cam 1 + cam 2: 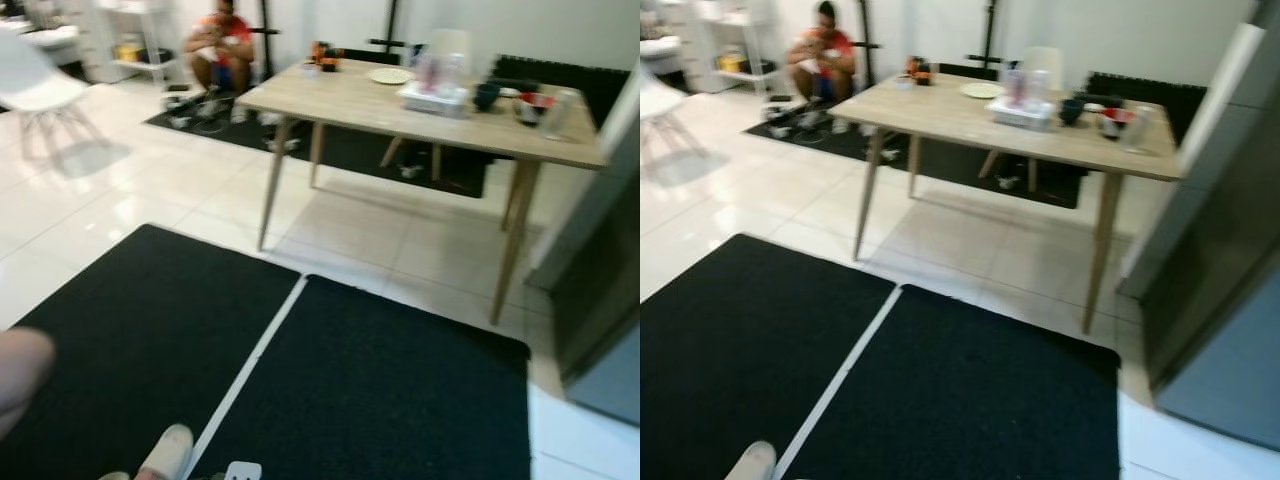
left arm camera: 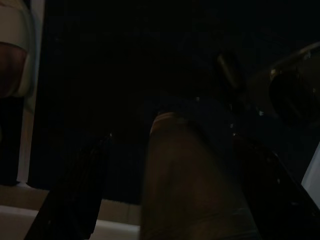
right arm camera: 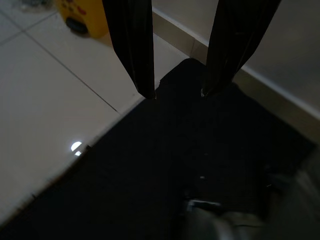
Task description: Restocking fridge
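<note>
Right end effector (image 3: pixel 177 94) hangs with fingers parted, holding nothing, over a black mat (image 3: pixel 200 165). Left end effector (image 2: pixel 170 200) sits in deep shade; its opening cannot be told. The fridge (image 1: pixel 1215 290) stands at frame right, beside the wooden tabletop (image 1: pixel 970 115)

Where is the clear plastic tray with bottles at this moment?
The clear plastic tray stands on the wooden table, toward its right part, between the plate and the dark bowl.
</note>
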`<state>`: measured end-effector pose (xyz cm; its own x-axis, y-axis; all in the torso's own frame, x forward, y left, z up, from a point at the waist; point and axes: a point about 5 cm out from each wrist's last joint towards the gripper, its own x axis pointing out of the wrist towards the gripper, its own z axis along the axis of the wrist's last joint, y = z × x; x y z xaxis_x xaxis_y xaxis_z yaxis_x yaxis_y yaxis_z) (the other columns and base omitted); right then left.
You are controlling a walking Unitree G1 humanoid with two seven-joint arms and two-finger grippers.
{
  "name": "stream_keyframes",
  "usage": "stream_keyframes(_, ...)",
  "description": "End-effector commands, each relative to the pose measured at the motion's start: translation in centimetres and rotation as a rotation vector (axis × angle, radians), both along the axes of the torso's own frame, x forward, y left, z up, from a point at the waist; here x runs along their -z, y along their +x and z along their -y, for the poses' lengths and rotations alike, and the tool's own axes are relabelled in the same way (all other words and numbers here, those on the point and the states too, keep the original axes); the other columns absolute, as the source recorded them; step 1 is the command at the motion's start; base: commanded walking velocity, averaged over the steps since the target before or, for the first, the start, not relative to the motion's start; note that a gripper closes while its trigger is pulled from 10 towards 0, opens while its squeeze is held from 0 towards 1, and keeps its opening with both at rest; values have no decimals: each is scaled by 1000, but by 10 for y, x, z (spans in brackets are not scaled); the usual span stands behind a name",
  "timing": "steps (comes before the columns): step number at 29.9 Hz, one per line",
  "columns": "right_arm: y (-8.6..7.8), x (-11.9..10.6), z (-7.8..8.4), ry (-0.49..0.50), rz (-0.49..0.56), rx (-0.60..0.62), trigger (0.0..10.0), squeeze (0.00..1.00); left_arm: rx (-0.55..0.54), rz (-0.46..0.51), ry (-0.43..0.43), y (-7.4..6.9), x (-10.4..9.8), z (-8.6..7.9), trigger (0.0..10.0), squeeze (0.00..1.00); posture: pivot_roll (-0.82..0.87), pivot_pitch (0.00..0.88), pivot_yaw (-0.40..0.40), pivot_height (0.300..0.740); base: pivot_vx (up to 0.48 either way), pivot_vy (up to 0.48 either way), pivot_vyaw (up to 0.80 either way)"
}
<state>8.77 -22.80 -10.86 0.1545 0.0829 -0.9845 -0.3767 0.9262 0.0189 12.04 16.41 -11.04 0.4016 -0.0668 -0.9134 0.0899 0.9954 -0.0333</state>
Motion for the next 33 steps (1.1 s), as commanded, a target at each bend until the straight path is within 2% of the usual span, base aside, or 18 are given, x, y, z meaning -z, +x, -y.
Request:
stream_keyframes(1, 4, -1, -1, -3, 11, -2, 10000, 0, 2, -32, 2, -9, 3, 1, 10000, 0, -98, 0, -13, 740, 0, 0, -788)
stream_keyframes(22, 8, -1, -2, -2, 17, 4, 10000, 0, 7, -37, 3, -10, 3, 0, 10000, 0, -97, 0, -9, 740, 0, 0, -787)
stream_keyframes(28, 12, -2, -1, -5, 53, 24, 10000, 0, 11, -37, 1, -10, 3, 1, 10000, 0, -97, 0, -9, 740, 0, 0, -792)
stream_keyframes(33, 16, -3, -1, 6, 73, 29, 10000, 0, 13, -37, -3, -10, 3, 1, 10000, 0, -97, 0, -9, 740, 0, 0, 0)
